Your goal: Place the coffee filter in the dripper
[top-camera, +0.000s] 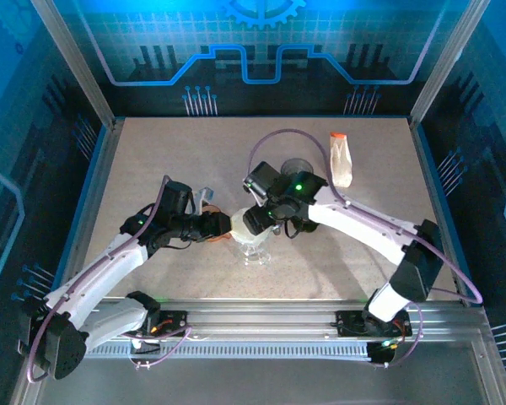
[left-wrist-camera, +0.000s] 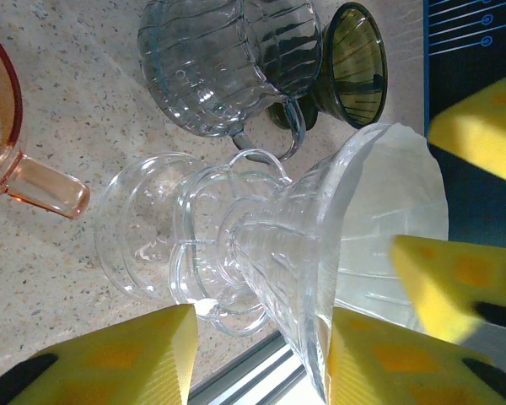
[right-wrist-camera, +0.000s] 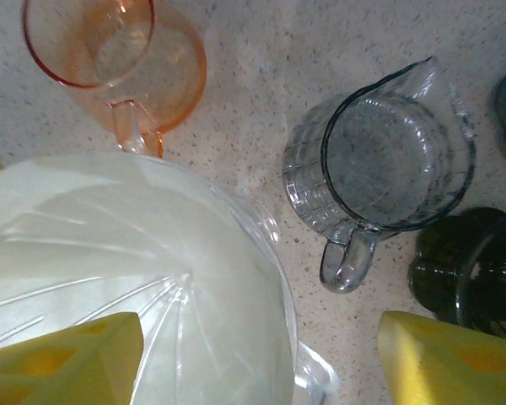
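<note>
Paper filter [right-wrist-camera: 152, 245] already sits in the glass dripper [left-wrist-camera: 270, 245] next to the left gripper [left-wrist-camera: 261, 337]; the right gripper [right-wrist-camera: 261, 337], jaws wide, likely should lift clear.

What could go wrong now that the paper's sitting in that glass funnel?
The right gripper hovers close over the filter; pulling away, its fingers might drag the paper out. The clear dripper is glass on a narrow foot with the left gripper flanking it, so a nudge could tip it toward the pink mug or glass pitcher.
</note>
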`<state>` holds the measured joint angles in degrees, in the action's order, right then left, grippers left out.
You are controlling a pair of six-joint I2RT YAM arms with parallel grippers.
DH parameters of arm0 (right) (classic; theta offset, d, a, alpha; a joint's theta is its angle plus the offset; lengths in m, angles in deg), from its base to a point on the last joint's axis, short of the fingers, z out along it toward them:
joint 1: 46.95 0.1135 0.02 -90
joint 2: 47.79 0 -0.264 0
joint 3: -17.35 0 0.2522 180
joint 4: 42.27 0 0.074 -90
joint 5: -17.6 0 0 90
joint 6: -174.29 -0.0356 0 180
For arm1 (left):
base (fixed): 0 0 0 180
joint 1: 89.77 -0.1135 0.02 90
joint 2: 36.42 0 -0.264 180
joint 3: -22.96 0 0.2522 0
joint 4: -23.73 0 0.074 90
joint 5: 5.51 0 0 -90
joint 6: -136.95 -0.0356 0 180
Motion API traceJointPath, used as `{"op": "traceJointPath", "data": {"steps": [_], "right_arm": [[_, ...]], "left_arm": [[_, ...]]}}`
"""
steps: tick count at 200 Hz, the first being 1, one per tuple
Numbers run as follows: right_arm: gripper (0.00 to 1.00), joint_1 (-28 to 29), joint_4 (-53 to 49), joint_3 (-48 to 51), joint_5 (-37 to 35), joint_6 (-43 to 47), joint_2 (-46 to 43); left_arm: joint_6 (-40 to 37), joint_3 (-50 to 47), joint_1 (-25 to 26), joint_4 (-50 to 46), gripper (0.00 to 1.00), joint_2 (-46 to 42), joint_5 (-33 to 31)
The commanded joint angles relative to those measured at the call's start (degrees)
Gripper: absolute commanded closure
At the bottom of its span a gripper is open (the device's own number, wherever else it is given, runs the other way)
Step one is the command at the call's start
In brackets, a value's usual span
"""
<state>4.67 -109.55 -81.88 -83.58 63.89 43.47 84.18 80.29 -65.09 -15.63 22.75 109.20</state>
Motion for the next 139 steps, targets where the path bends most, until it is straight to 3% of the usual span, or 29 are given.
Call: {"op": "traceJointPath", "data": {"steps": [1,73,139], "right_arm": [[0.26,-0.7,-2.3,2.2,-0.1,-2.0,-2.7],[0.3,-1.4,-3.2,7.8,0.3,-3.4,-6.5],[0.27,-1.4,0.0,5.9,1.8,-2.9,-7.5]], "left_arm": [[0.3,-0.2,-0.3,-1.2,0.56,-1.1,-0.3],[0.6,-0.4,-0.3,-1.2,0.56,-1.4,-0.4],[0.7,-0.7,-0.3,-1.1,0.55,-1.3,-0.5]]}}
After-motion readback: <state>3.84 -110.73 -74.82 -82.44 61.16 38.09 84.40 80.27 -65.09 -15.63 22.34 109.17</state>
